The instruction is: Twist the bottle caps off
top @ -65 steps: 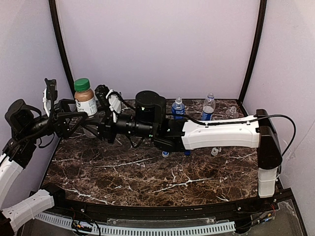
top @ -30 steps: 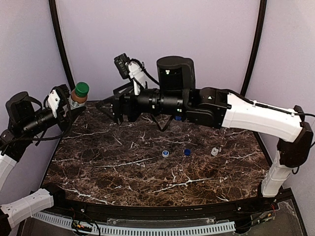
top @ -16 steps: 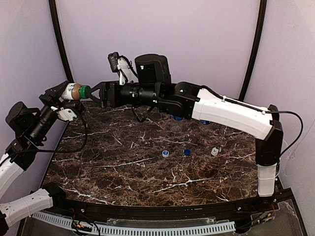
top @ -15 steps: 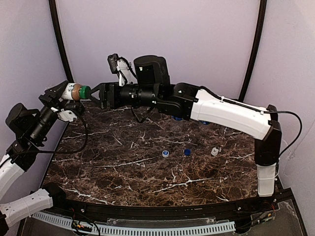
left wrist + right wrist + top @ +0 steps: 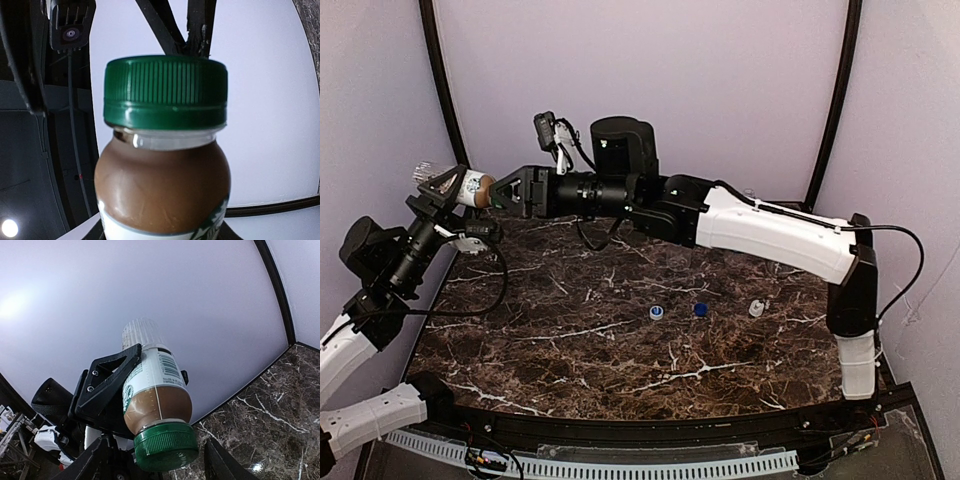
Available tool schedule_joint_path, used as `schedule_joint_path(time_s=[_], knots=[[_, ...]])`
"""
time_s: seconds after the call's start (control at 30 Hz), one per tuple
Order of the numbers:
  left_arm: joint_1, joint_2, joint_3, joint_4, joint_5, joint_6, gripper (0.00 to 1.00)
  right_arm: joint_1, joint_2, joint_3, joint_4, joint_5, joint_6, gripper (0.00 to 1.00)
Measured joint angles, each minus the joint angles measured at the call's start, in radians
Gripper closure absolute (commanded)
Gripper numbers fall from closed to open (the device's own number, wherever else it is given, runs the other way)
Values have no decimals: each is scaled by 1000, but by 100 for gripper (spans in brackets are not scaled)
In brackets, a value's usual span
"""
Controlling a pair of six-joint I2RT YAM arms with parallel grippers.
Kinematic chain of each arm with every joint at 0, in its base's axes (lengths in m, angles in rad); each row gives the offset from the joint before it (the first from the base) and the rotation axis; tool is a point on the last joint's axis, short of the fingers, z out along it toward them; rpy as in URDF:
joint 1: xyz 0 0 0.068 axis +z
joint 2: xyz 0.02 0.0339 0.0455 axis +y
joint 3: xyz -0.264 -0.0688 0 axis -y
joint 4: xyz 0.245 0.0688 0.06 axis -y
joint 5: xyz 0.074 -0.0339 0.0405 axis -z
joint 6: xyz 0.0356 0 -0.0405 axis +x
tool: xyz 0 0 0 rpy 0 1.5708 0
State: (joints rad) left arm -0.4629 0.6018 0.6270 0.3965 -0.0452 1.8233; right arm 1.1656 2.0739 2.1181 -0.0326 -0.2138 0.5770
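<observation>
My left gripper [image 5: 460,187] is shut on the brownish bottle [image 5: 472,186] with a pale label and holds it high above the table's far left, tilted with its green cap [image 5: 494,191] toward the right arm. My right gripper [image 5: 508,192] is open, its fingers on either side of the cap. In the right wrist view the cap [image 5: 165,445] sits between my open fingertips [image 5: 98,458] with a gap on both sides. The left wrist view is filled by the bottle [image 5: 162,185] and cap [image 5: 165,92]. The other bottles are hidden behind the right arm.
Three loose caps lie on the dark marble table [image 5: 570,350]: a blue-and-white one [image 5: 656,312], a blue one [image 5: 700,309] and a pale one [image 5: 755,309]. The right arm [image 5: 760,235] stretches across the back of the table. Purple walls stand close on three sides.
My left arm has lifted the brown bottle and tilted it further, its base up and left. My right gripper has moved up, and its open fingers now flank the green cap.
</observation>
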Motion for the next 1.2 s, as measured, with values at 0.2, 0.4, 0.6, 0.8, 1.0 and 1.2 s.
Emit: schedule_joint_path(time_s=[0.2,0.4,0.6,0.8,1.0,1.2], knots=[[-3,-1,-9,14,2,18,67,-19,32,29,33,-56,35,41],[-7,2,-9,17,2,17,68,-27,44,29,44,-92,66,44],[-7,10,-9,19,1,3,69,-28,51,25,52,-113,90,63],[-7,11,-7,20,-2,-13,70,-32,51,17,71,-132,96,97],[-7,15,-3,12,-8,-29,72,-37,53,18,72,-150,95,100],[-7,32,107,-177,-8,-118,74,-22,43,17,66,-107,-71,100]])
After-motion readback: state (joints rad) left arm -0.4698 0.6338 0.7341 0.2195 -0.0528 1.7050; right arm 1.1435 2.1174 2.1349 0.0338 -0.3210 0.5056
